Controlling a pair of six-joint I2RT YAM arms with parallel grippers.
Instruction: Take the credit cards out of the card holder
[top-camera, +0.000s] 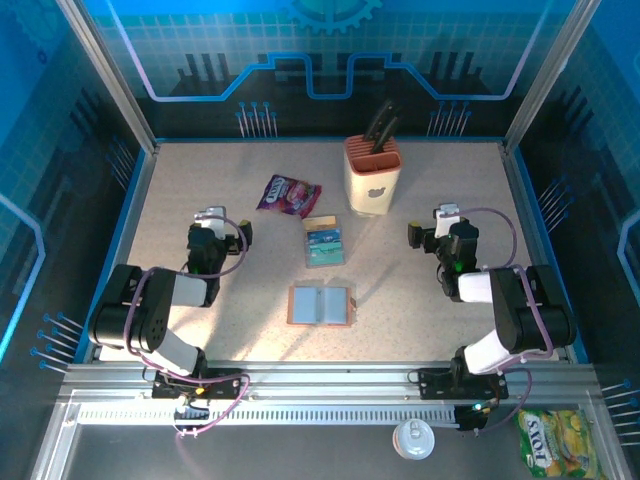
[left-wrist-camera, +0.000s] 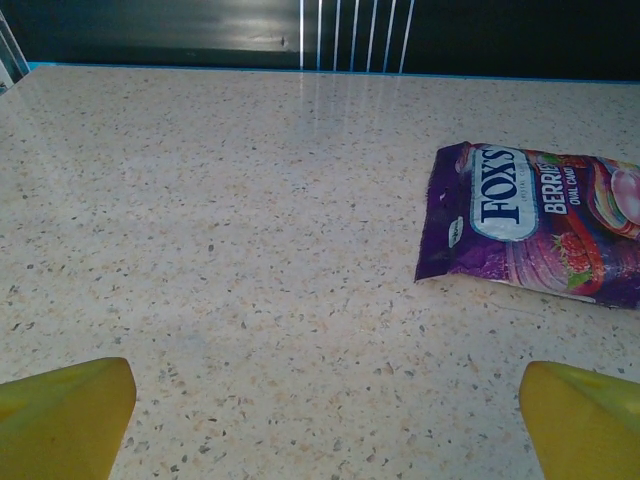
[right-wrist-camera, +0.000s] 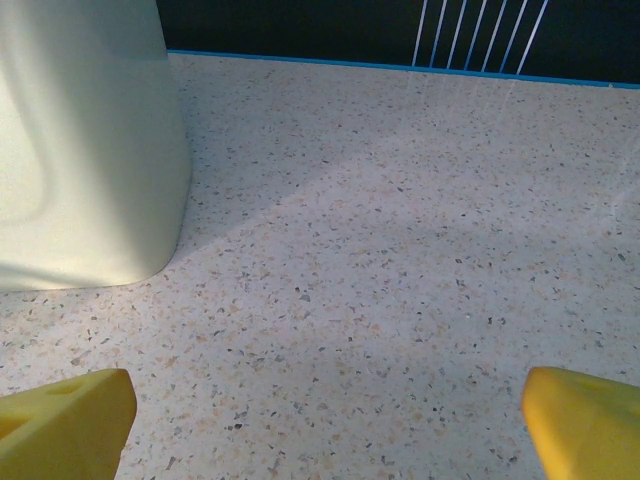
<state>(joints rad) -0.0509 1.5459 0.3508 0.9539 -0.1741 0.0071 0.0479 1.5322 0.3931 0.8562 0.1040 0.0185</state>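
Observation:
The card holder (top-camera: 319, 306) lies open and flat on the table's near middle, its grey-blue inner faces up with a brown rim. The credit cards (top-camera: 323, 243), teal and blue with a tan band at the far end, lie stacked on the table just beyond it. My left gripper (top-camera: 222, 235) rests at the left of the table, open, with bare speckled tabletop between its yellow fingertips (left-wrist-camera: 65, 415). My right gripper (top-camera: 432, 233) rests at the right, also open over bare tabletop, its yellow fingertips (right-wrist-camera: 580, 415) wide apart. Neither gripper touches the cards or the holder.
A purple snack packet (top-camera: 288, 194) lies at the back left of centre, ahead and right of the left gripper (left-wrist-camera: 530, 222). A beige knife block (top-camera: 373, 172) with an orange top stands at the back middle, its wall (right-wrist-camera: 85, 140) ahead-left of the right gripper.

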